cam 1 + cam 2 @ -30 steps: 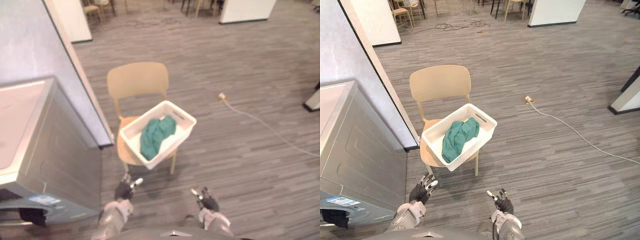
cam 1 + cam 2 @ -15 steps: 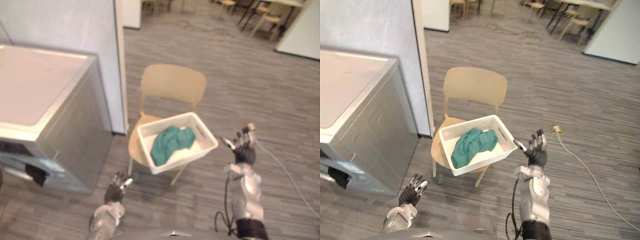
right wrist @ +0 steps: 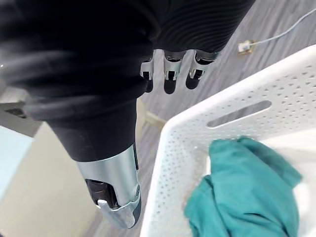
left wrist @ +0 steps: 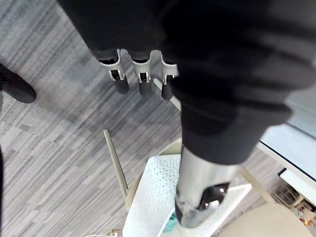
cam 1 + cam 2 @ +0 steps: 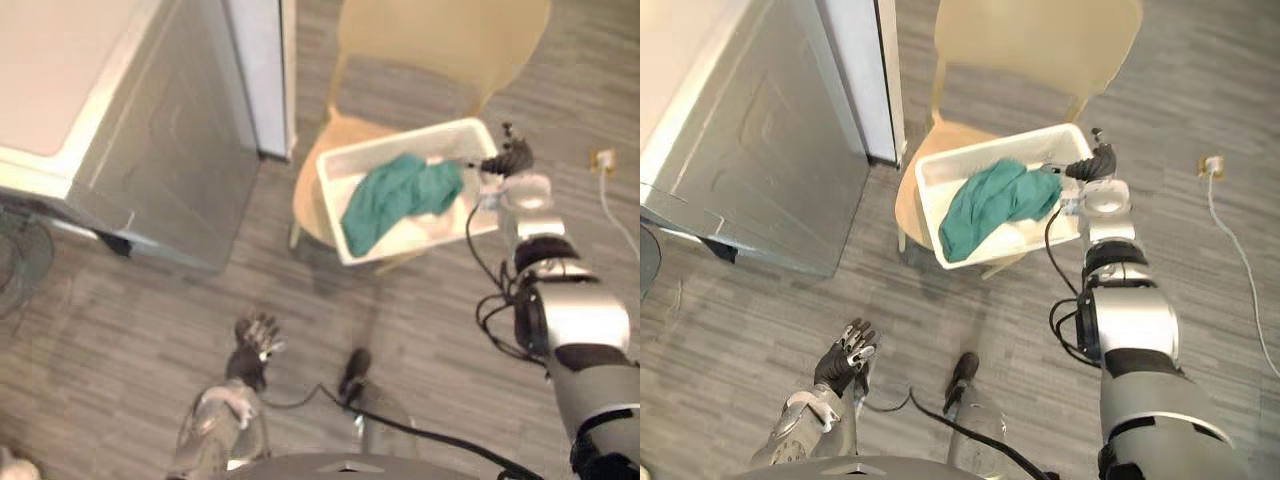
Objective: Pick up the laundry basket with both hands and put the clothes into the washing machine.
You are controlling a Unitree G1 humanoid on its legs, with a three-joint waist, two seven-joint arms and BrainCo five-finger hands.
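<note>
A white laundry basket (image 5: 1012,251) rests on the seat of a tan chair (image 5: 1040,40), with a green cloth (image 5: 990,205) lying inside it. My right hand (image 5: 1095,165) is stretched out to the basket's right end, just by its rim. In the right wrist view its fingers (image 3: 169,74) hang relaxed and hold nothing, with the basket's slotted wall (image 3: 237,96) and the cloth (image 3: 242,197) past them. My left hand (image 5: 845,350) stays low over the floor, well short of the chair, open with its fingers spread. The grey washing machine (image 5: 750,130) stands at the left.
A white partition panel (image 5: 855,60) stands between the washing machine and the chair. A floor socket with a pale cable (image 5: 1210,165) lies to the right of the chair. Grey plank floor (image 5: 970,320) lies between me and the chair.
The camera has swung down and closer to the chair. My right arm has stretched forward, bringing its hand to the basket's right end. The left hand stays low.
</note>
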